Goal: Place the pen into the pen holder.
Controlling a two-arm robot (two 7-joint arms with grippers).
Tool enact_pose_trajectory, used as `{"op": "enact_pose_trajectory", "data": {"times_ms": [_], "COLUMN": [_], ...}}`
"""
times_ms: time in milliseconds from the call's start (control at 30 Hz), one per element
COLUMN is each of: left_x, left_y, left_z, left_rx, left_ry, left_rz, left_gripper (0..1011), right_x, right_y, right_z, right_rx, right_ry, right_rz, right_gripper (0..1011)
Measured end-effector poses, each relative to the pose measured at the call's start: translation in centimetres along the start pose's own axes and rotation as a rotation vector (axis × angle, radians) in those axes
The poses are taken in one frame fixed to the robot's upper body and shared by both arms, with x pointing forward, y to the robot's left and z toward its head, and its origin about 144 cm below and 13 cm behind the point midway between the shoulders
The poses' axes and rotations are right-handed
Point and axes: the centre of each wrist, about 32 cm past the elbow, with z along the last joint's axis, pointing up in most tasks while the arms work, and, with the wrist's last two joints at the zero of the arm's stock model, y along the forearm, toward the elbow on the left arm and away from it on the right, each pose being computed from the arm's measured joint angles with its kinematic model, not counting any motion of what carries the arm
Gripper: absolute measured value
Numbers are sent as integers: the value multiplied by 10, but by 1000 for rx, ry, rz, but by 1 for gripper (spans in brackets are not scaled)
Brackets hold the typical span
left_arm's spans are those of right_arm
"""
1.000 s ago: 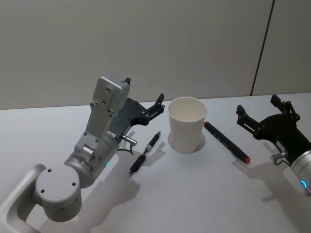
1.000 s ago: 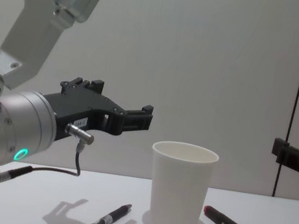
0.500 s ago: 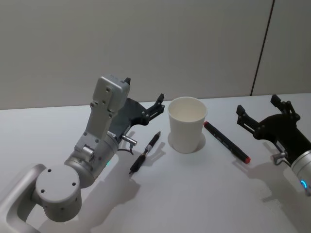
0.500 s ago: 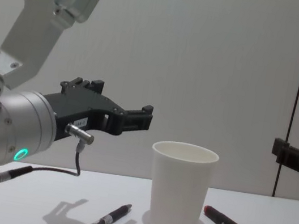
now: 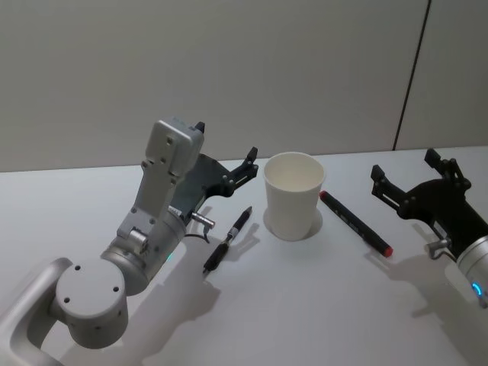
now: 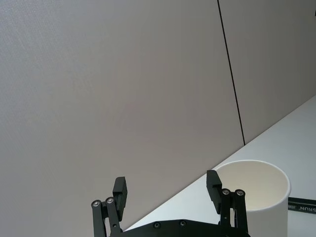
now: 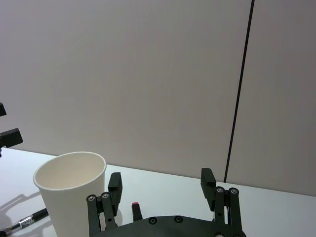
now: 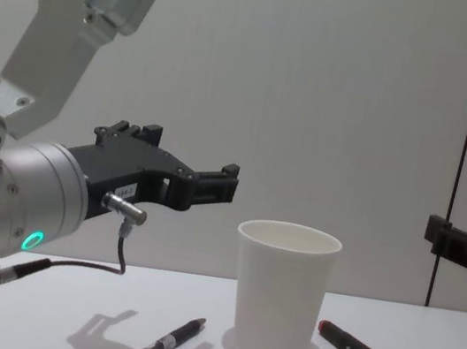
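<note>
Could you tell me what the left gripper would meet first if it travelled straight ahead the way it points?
Probably the grey wall: the open left gripper aims just above and beside the white paper cup, though depth is unclear.

Left claw (image 6: 167, 182) spread, right claw (image 7: 161, 177) spread
</note>
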Motion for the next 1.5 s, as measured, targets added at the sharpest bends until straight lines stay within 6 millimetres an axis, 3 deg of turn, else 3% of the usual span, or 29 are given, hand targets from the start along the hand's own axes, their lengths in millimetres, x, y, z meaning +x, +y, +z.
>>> {"op": "enact_pose_trajectory", "data": {"times_ms": [1500], "left_x": [0], "left_y": [0], "left_z": [0], "left_rx": [0], "left_ry": [0], "left_rz": [0], "left_gripper": [1001], "right_x": [0], "right_y": [0], "right_z": [0], "right_rx": [0], "right_ry": [0], "right_rz": [0], "right_gripper": [1001]}}
